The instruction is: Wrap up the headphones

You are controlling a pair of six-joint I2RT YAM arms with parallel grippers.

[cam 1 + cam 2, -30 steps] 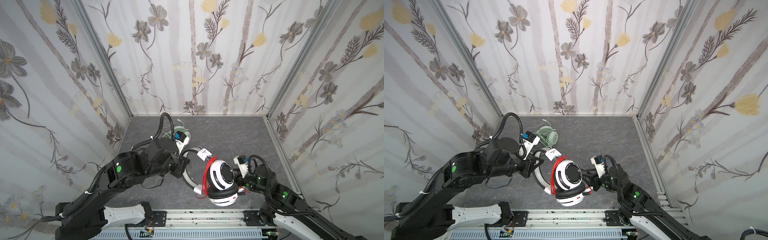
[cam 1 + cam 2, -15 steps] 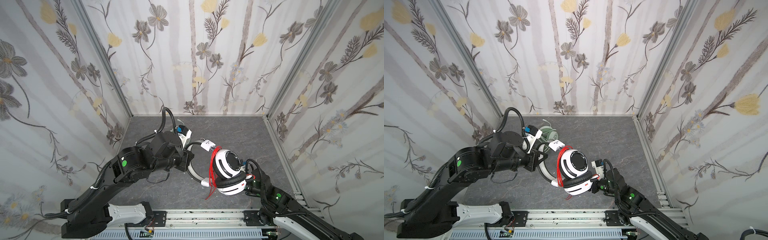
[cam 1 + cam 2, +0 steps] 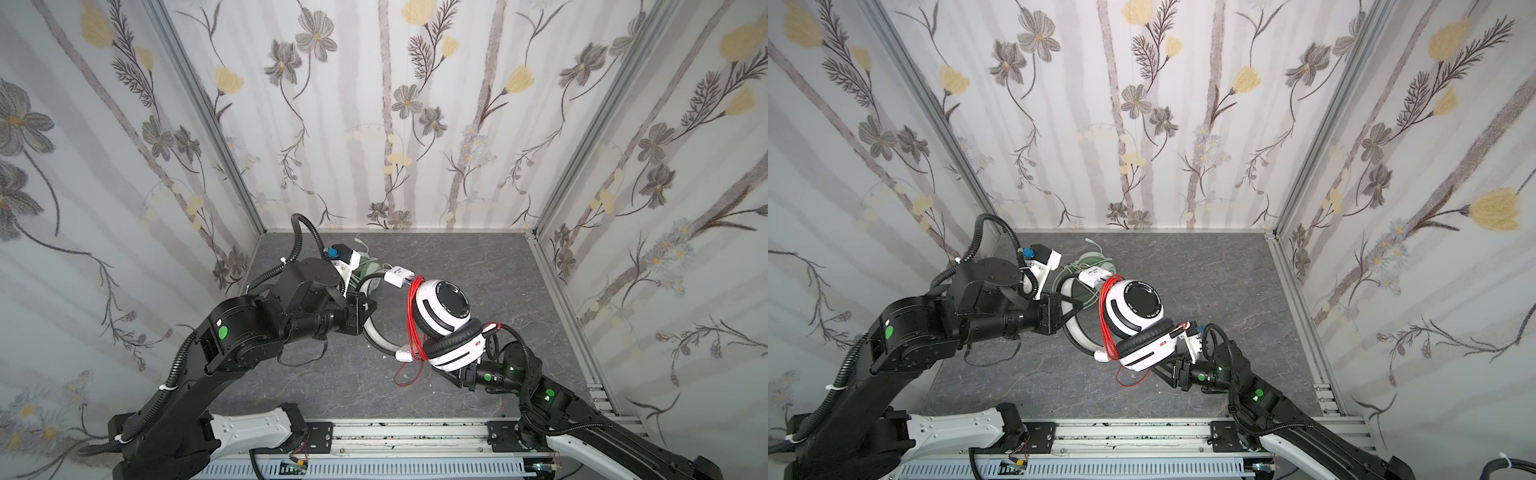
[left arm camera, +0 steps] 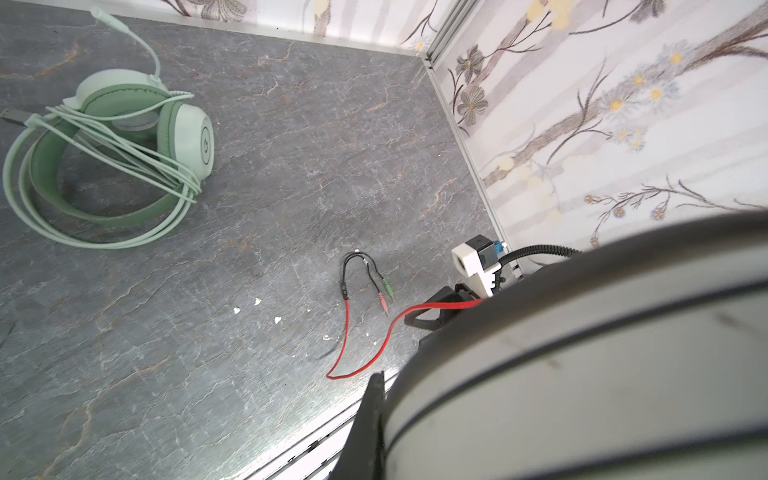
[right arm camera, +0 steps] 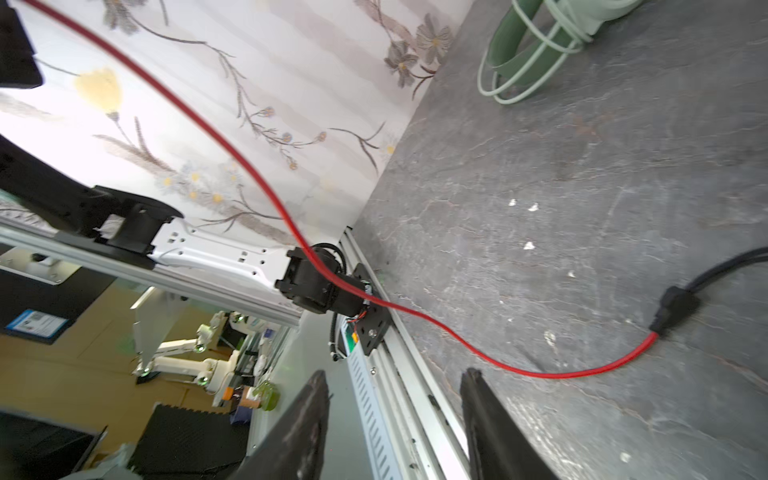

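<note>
The desk [image 3: 478, 270] carries only the mint-green set. The white-and-black headset [image 3: 440, 307] is my landmark. It hangs raised over the middle of the desk, with one ear cup stacked on the other. Behind it, toward the back wall [image 3: 395, 124], lies the mint-green headset [image 4: 124, 158], with its pale cord [image 4: 104, 137] already looped round its band.

My left gripper [image 3: 365, 318] is clenched on the white headband [image 3: 376, 336], to the left of the landmark's cups. My right gripper [image 5: 395, 415] sits just under the lower ear cup [image 3: 457, 351], with its jaws apart and nothing between them.

The red cord [image 3: 413, 324] runs in several turns round the landmark. A loose tail drops beneath it to the desk and ends in the pink and green plugs [image 4: 384, 295].

Only one grip, out on the band, carries the weight, so I judge the cups may swing or twist in it. Nothing pins the turns. If the tail snags my right gripper or the plugs drag, the tug could pull the turns off.
</note>
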